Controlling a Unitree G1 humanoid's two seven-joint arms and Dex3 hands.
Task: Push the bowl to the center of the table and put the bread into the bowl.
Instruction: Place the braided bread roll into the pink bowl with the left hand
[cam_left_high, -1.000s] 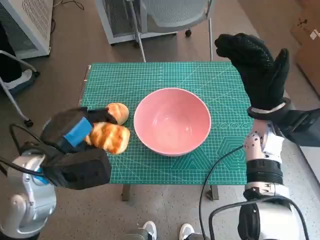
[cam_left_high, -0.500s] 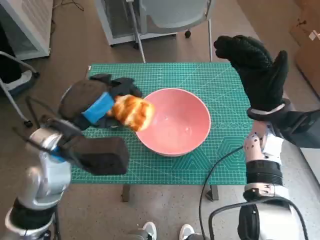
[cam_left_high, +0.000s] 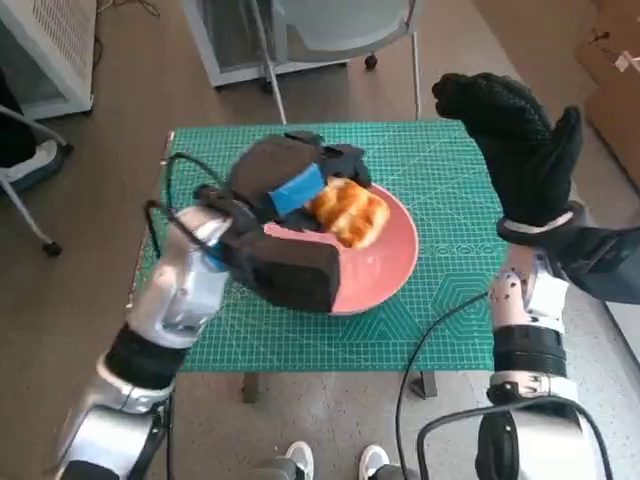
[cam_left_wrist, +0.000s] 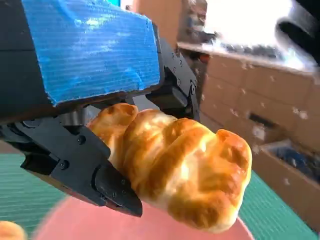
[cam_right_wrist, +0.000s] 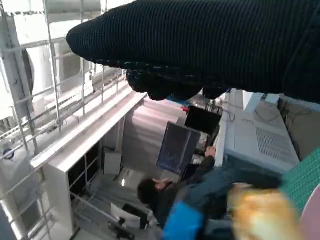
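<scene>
Bread (cam_left_high: 347, 212) sits in your left hand (cam_left_high: 290, 185), held above the pink bowl (cam_left_high: 385, 265), over the middle of it, toward the far side. The left wrist view shows you the black fingers (cam_left_wrist: 85, 165) wrapped round one end of the golden, ridged loaf (cam_left_wrist: 182, 170), with the bowl's pink (cam_left_wrist: 80, 225) showing beneath it and a scrap of a second bread piece (cam_left_wrist: 9, 231) at the picture's edge. The bowl stands on the green cutting mat (cam_left_high: 440, 180) that covers the desk, roughly at its middle; your left forearm (cam_left_high: 180, 290) crosses over the bowl's near rim. Your right hand (cam_left_high: 515, 145) is raised beside the desk's right edge, glove fingers spread and holding nothing, well apart from the bowl. In the right wrist view you can see a person (cam_right_wrist: 172, 197) seated by a dark monitor (cam_right_wrist: 177, 147).
</scene>
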